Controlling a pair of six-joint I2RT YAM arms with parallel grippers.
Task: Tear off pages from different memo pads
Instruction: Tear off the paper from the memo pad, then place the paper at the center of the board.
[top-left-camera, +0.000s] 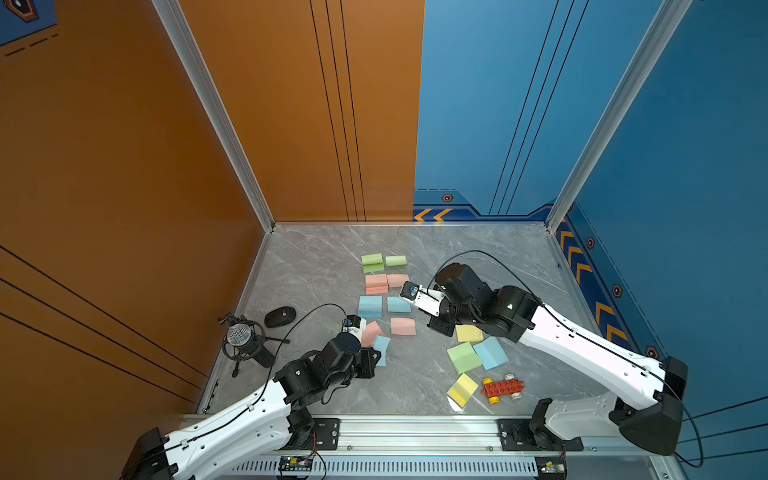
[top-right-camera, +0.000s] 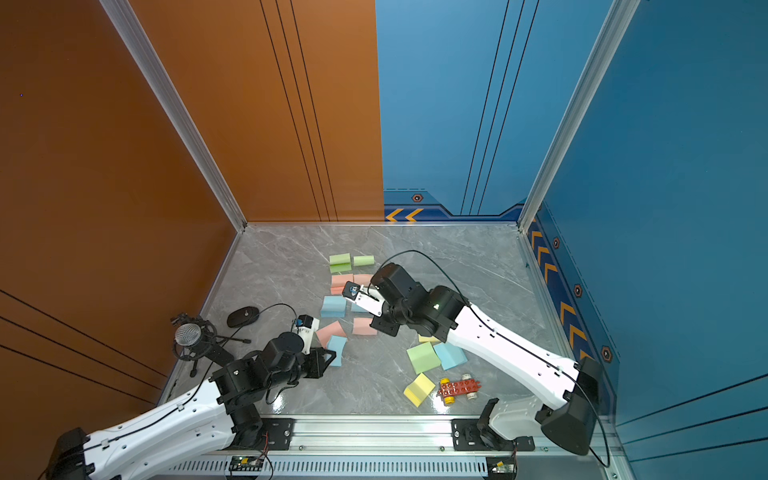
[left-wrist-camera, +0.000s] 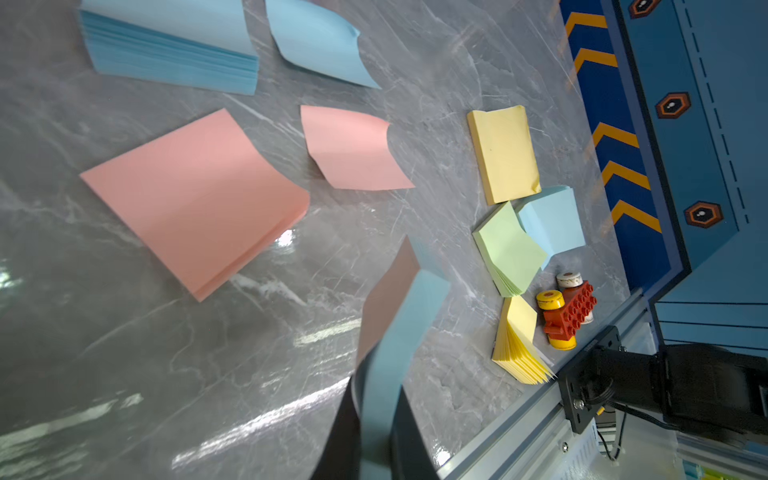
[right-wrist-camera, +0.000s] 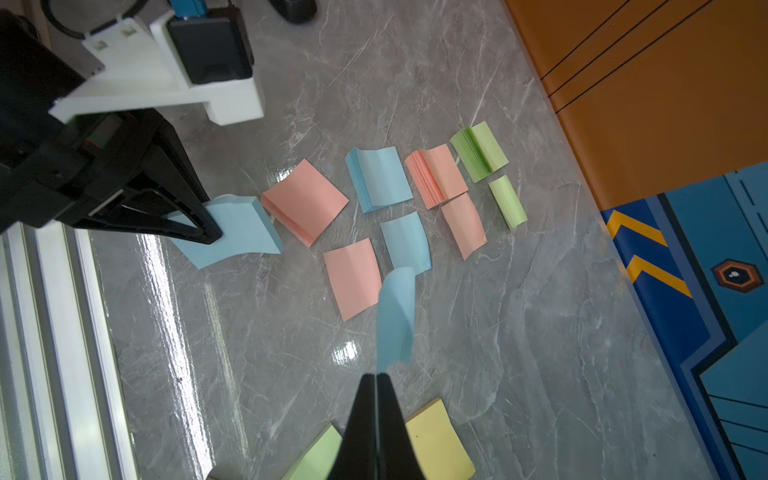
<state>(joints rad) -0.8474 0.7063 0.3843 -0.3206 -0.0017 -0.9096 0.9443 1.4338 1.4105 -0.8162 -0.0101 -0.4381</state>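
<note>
My left gripper (left-wrist-camera: 380, 399) is shut on a thick blue memo pad (left-wrist-camera: 415, 316); the right wrist view shows its black fingers (right-wrist-camera: 195, 224) clamping that pad (right-wrist-camera: 245, 226) just above the table. In both top views this gripper (top-left-camera: 375, 358) (top-right-camera: 328, 357) sits at the left of the paper cluster. My right gripper (right-wrist-camera: 376, 376) is shut on a thin curled blue page (right-wrist-camera: 397, 316) that hangs off its tips. Loose pages lie on the table: green (top-left-camera: 395, 260), pink (top-left-camera: 398, 280), blue (top-left-camera: 399, 304) and pink (top-left-camera: 403, 326). Beside them are green (top-left-camera: 372, 262), pink (top-left-camera: 376, 283) and blue (top-left-camera: 370, 306) pads.
More pads lie near the right arm: yellow (top-left-camera: 468, 332), green (top-left-camera: 464, 357), blue (top-left-camera: 491, 353) and yellow (top-left-camera: 462, 390). A red toy car (top-left-camera: 503, 388) stands by the front rail. A microphone (top-left-camera: 243, 338) and a black mouse (top-left-camera: 280, 317) are at the left.
</note>
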